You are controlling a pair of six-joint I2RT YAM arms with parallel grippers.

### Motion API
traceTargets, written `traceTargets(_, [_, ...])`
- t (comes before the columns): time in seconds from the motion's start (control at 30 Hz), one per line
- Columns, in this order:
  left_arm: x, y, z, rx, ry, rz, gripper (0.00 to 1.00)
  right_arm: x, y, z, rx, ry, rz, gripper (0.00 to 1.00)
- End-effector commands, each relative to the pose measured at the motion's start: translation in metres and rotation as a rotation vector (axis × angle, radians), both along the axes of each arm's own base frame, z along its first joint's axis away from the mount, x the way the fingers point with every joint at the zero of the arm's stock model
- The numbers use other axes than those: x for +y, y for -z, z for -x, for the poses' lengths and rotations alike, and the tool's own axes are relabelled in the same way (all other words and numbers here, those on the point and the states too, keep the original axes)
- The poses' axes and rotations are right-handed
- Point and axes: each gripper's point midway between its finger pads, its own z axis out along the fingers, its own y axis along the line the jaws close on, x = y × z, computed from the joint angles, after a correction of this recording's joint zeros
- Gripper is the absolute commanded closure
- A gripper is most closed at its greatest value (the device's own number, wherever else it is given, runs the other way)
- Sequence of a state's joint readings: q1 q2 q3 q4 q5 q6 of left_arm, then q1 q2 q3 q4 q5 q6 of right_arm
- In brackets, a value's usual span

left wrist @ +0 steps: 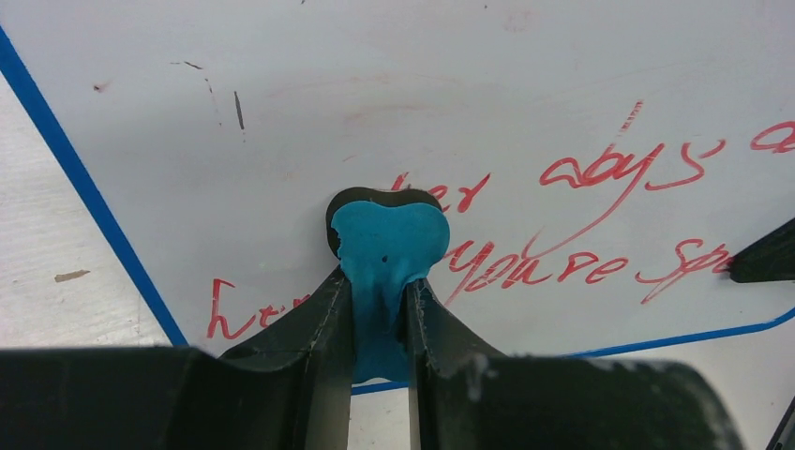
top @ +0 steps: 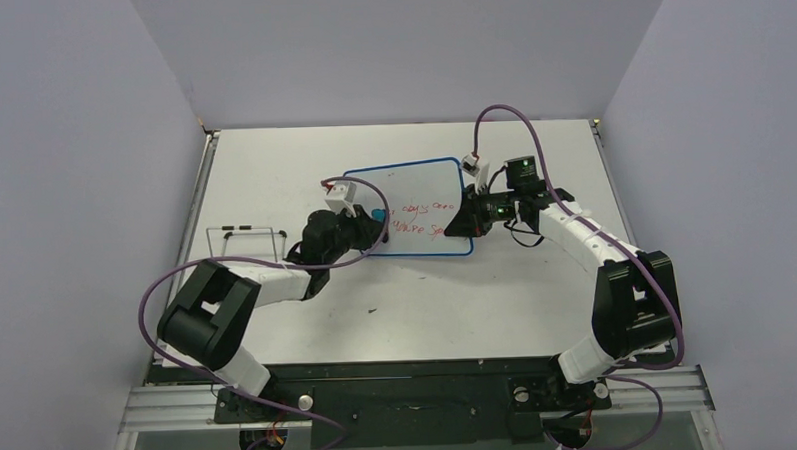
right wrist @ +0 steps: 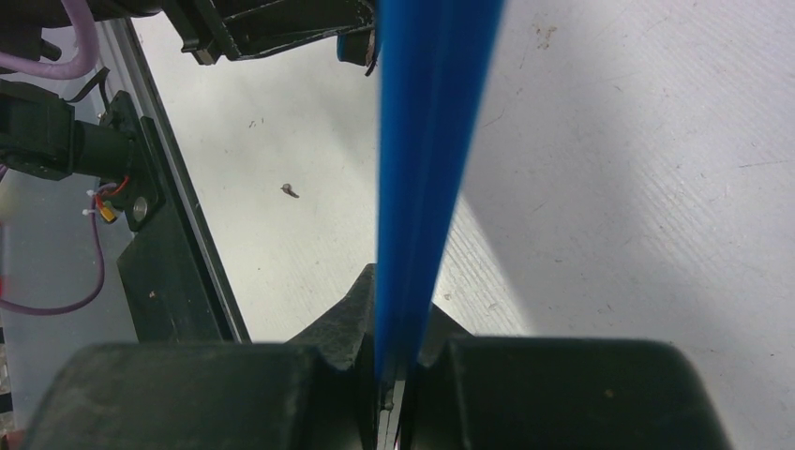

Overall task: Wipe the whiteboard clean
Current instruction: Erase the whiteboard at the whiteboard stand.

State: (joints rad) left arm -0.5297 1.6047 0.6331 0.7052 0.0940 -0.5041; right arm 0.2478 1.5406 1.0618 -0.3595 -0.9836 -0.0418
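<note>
Now: left end effector (left wrist: 380, 295) pinching waist of small bone-shaped eraser (left wrist: 389, 234), bright blue top over black underlayer. Eraser pressed to small glossy white whiteboard (left wrist: 375, 94), rectangular, rounded corners, thin blue rim. Right end effector (right wrist: 398, 314) pressed together on that rim at board's right edge. Board lies mid-bench between both arms. Red handwriting (left wrist: 600, 169) across near half. Far half bare apart from faint pink smears and few dark flecks. Bench (top: 427, 304) matte white, scuffed.

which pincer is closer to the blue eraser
Left. The left pincer grips the eraser itself; the right pincer is clamped on the right edge of the whiteboard, far from the eraser.
</note>
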Motion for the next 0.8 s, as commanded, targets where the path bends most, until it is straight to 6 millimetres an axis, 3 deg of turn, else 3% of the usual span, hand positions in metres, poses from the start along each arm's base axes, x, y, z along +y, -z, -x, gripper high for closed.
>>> traceTargets(0.0, [-0.003, -0.014, -0.003, -0.039, 0.014, 0.039, 1.0, 0.011, -0.015, 0.01, -0.074, -0.081, -0.034, 1.0])
traceTargets(0.13, [0.022, -0.004, -0.017, 0.023, -0.104, 0.055, 1.0, 0.01, -0.016, 0.01, -0.079, -0.079, -0.032, 1.0])
traceTargets(0.23, [0.026, -0.003, -0.021, 0.044, -0.131, 0.05, 1.0, 0.01, -0.015, 0.01, -0.076, -0.079, -0.033, 1.0])
traceTargets(0.3, [0.019, -0.002, -0.018, 0.056, -0.104, 0.053, 1.0, 0.011, -0.015, 0.01, -0.075, -0.081, -0.032, 1.0])
traceTargets(0.43, [-0.018, -0.012, 0.002, -0.008, 0.043, 0.048, 1.0, 0.011, -0.015, 0.01, -0.075, -0.081, -0.033, 1.0])
traceTargets(0.5, [-0.027, -0.016, 0.006, -0.023, 0.074, 0.052, 1.0, 0.011, -0.016, 0.01, -0.076, -0.081, -0.033, 1.0])
traceTargets(0.6, [-0.017, -0.014, 0.0, -0.006, 0.023, 0.038, 1.0, 0.011, -0.016, 0.01, -0.077, -0.082, -0.034, 1.0])
traceTargets(0.77, [0.018, -0.012, -0.019, 0.03, -0.103, 0.05, 1.0, 0.011, -0.016, 0.01, -0.077, -0.083, -0.036, 1.0])
